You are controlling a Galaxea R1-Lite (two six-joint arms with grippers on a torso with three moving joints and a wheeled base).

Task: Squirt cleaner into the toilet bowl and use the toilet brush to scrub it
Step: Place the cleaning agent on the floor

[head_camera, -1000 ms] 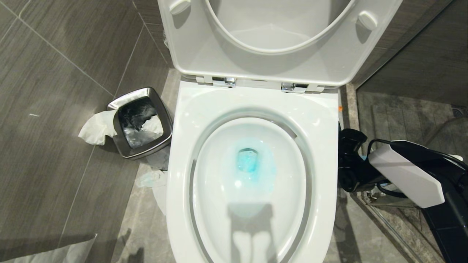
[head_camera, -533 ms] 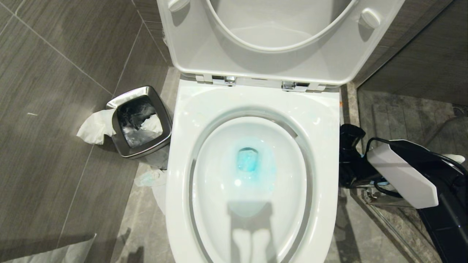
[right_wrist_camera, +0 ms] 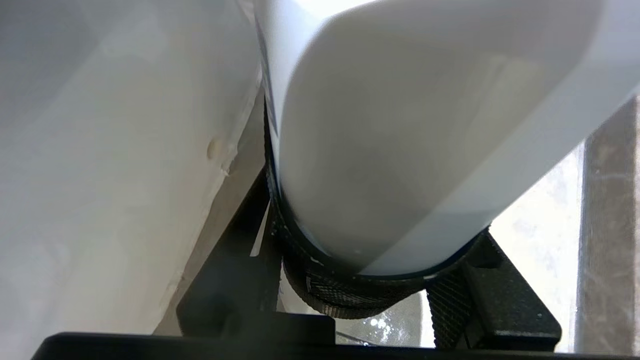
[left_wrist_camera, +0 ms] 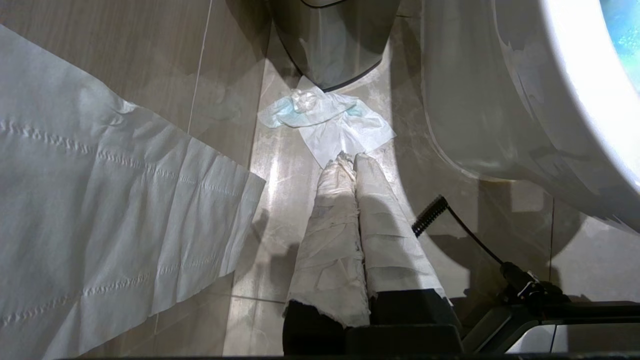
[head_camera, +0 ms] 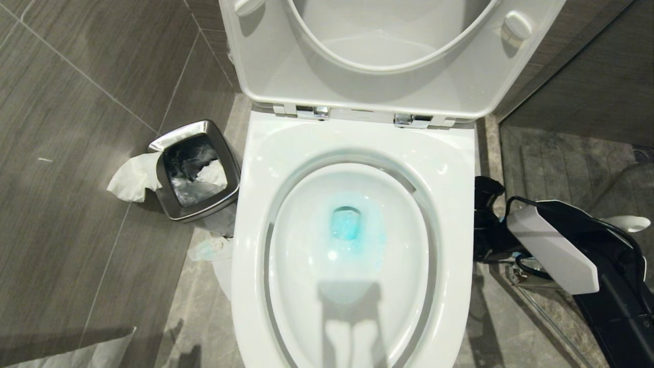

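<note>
One toilet bowl (head_camera: 454, 204), one bin (head_camera: 176, 137); left jaws together, right jaws around white toilet brush's handle

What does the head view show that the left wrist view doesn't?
Head only: the raised white plastic seat and lid, and the right gripper beside the glossy white ceramic toilet bowl. Left wrist only: the left gripper, its paper-wrapped fingers shut. Both: that bowl, the square steel waste bin and the blue-stained crumpled tissue on the floor.
</note>
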